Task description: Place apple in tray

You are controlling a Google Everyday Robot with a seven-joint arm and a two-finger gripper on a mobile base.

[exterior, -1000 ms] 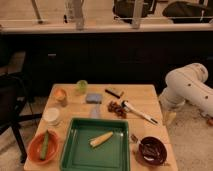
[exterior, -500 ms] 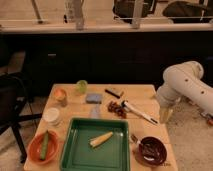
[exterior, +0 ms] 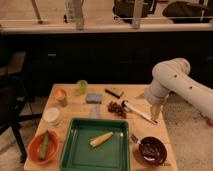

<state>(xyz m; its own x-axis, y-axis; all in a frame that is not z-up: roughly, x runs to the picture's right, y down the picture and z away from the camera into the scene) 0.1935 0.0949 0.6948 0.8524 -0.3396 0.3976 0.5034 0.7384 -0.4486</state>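
A wooden table (exterior: 75, 110) stands before a dark counter (exterior: 100, 55). The green tray (exterior: 82, 150) sits at the table's near edge with a pale corn piece (exterior: 101, 139) inside. The apple (exterior: 60, 95) rests far left on the table, well apart from the tray. My arm (exterior: 172, 80) bends down at the table's right edge, with my gripper (exterior: 156, 114) released and empty. The frame cuts off the arm's base at right, and the fingertips are hard to make out.
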